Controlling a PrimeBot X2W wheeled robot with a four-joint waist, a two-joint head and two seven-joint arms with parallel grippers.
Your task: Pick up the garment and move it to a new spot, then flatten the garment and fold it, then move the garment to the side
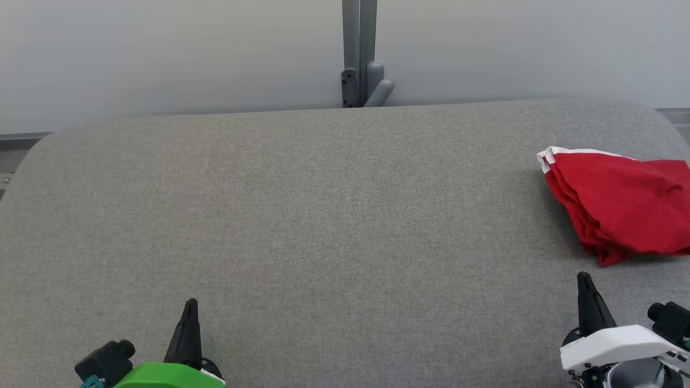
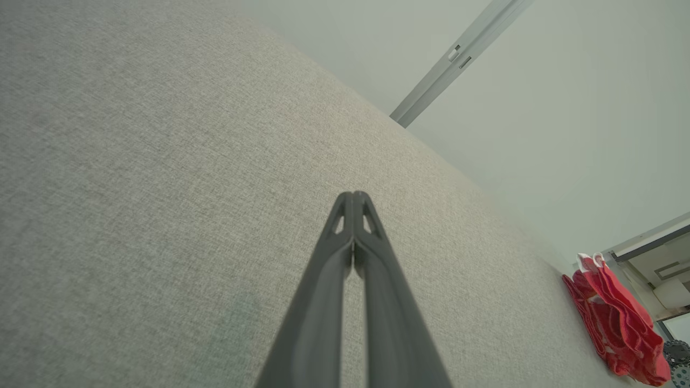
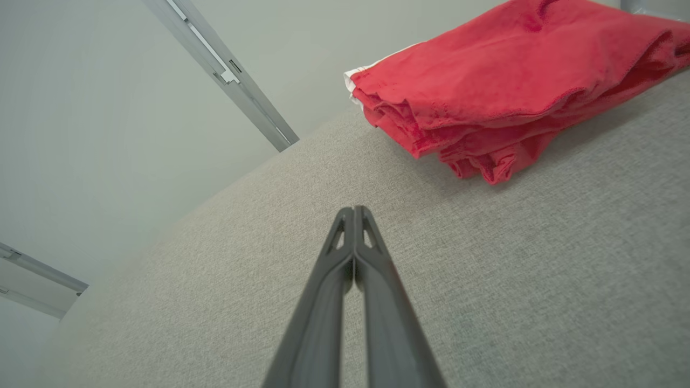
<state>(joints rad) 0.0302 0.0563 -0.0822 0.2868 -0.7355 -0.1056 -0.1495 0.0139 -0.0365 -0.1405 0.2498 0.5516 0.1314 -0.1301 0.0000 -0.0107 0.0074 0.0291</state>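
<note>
1. Red garment [image 1: 620, 207], with white trim showing at one corner. It lies bunched in loose, layered folds at the right end of the grey fabric surface and runs off the right edge of the head view. Neither gripper touches it.
2. Grey fabric surface [image 1: 323, 215], a woven covering with rounded far corners. It stretches across the whole work area and is bare apart from item 1.
3. Left gripper [image 1: 190, 307], green housing with two long dark fingers. The fingers are pressed together tip to tip and pinch nothing. It sits at the lower left of the head view over bare fabric, well apart from the garment. In its own wrist view the garment is a small red heap at the far lower right.
4. Right gripper [image 1: 584, 281], white housing with two long dark fingers. The fingers are pressed together and hold nothing. It sits at the lower right of the head view, near the garment's nearest folds but apart from them. In its own wrist view the garment lies ahead and to the right of the tips.
5. Pale wall [image 1: 161, 54], plain, behind the far edge of the surface.
6. Grey metal upright [image 1: 359, 48], standing against the wall behind the middle of the far edge. It has a jointed fitting at its foot.
</note>
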